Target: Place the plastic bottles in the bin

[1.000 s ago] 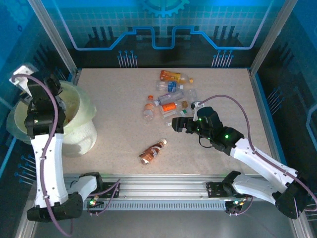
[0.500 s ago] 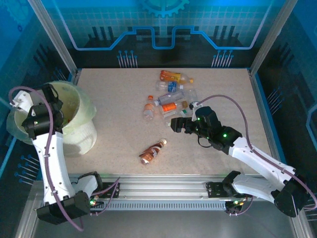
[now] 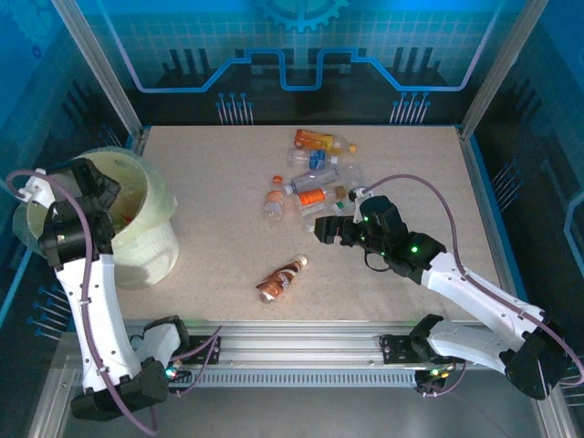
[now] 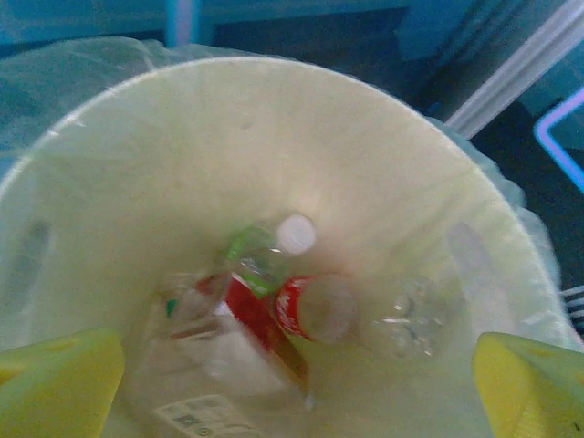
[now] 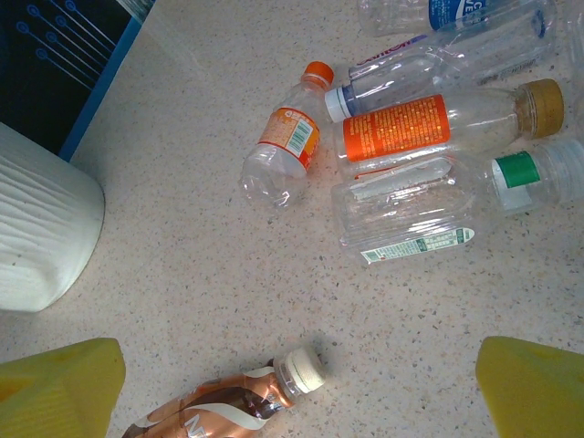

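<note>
- Where the table [image 3: 210, 173] reaches its left edge, the bin [image 3: 157, 239] stands upright, with its thin clear liner folded out over the rim.
- Over the bin's mouth hangs the left gripper [image 4: 294, 388], pointing down into it. Its yellow fingers [image 4: 59, 383] stand wide apart with nothing between them.
- Inside the bin, at the bottom, lie several plastic bottles. A red-labelled bottle [image 4: 306, 306] touches a green-labelled bottle [image 4: 260, 255] with a white cap, and a clear crushed bottle [image 4: 406, 319] lies just beside them.
- Right of the bin and well apart from it, a brown bottle [image 3: 280, 278] lies alone on its side, its white cap pointing away from the bin.
- Further right of the bin, toward the far side of the table, a loose cluster of bottles [image 3: 315, 178] lies flat, some of them touching. Orange, blue and green labels are noted.
- Farthest right of the bin, the right gripper [image 3: 325, 228] hovers well above the table at the near edge of that cluster, jaws spread wide and holding nothing.
</note>
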Robot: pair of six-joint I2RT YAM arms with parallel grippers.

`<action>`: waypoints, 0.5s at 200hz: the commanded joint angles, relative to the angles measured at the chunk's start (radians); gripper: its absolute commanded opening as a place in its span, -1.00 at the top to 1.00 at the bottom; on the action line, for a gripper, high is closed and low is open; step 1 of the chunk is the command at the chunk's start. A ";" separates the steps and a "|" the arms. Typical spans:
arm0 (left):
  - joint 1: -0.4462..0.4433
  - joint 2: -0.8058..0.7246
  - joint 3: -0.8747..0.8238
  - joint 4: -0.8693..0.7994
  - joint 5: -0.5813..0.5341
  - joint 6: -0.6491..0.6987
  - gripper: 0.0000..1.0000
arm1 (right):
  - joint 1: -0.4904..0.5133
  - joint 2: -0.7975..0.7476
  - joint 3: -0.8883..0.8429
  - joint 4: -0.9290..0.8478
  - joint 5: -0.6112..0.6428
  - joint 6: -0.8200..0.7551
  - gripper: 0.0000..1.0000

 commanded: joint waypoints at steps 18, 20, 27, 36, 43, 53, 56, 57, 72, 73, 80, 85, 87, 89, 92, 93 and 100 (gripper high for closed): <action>0.001 -0.009 0.049 0.001 0.194 -0.002 -0.98 | 0.014 -0.006 0.023 -0.011 -0.004 0.001 -1.00; -0.001 -0.010 0.049 0.002 0.202 0.001 -0.98 | 0.014 -0.007 0.023 -0.012 -0.002 0.001 -1.00; -0.005 -0.010 0.050 0.010 0.235 0.006 -0.98 | 0.015 -0.008 0.019 -0.012 0.000 0.004 -1.00; -0.012 -0.011 0.049 0.023 0.281 0.015 -0.98 | 0.014 -0.008 0.017 -0.012 0.003 0.009 -1.00; -0.022 -0.011 0.048 0.033 0.311 0.017 -0.98 | 0.015 -0.009 0.015 -0.011 0.006 0.012 -1.00; -0.048 -0.009 0.048 0.045 0.344 0.023 -0.98 | 0.015 -0.010 0.011 -0.012 0.014 0.018 -1.00; -0.056 -0.009 0.048 0.049 0.354 0.025 -0.98 | 0.014 -0.010 0.010 -0.013 0.017 0.019 -1.00; -0.060 -0.010 0.047 0.050 0.357 0.026 -0.98 | 0.014 -0.010 0.010 -0.014 0.017 0.020 -1.00; -0.122 -0.016 0.034 0.087 0.407 0.036 -0.98 | 0.015 -0.010 0.008 -0.027 0.041 0.034 -1.00; -0.127 -0.016 0.033 0.090 0.412 0.037 -0.98 | 0.015 -0.010 0.008 -0.027 0.041 0.034 -1.00; -0.159 -0.018 0.024 0.112 0.437 0.045 -0.98 | 0.016 -0.010 0.006 -0.038 0.061 0.040 -1.00; -0.190 -0.021 0.019 0.124 0.449 0.048 -0.98 | 0.015 -0.010 0.007 -0.044 0.072 0.044 -1.00; -0.202 -0.021 0.017 0.127 0.453 0.051 -0.98 | 0.015 -0.011 0.006 -0.050 0.082 0.049 -1.00; -0.214 -0.022 0.014 0.131 0.456 0.052 -0.98 | 0.014 -0.011 0.007 -0.054 0.088 0.052 -1.00; -0.233 -0.022 0.011 0.138 0.460 0.055 -0.98 | 0.014 -0.011 0.007 -0.059 0.095 0.055 -1.00; -0.239 -0.022 0.010 0.139 0.461 0.056 -0.98 | 0.015 -0.011 0.007 -0.062 0.102 0.058 -1.00; -0.285 -0.019 0.001 0.150 0.474 0.062 -0.98 | 0.015 -0.011 0.007 -0.077 0.121 0.067 -1.00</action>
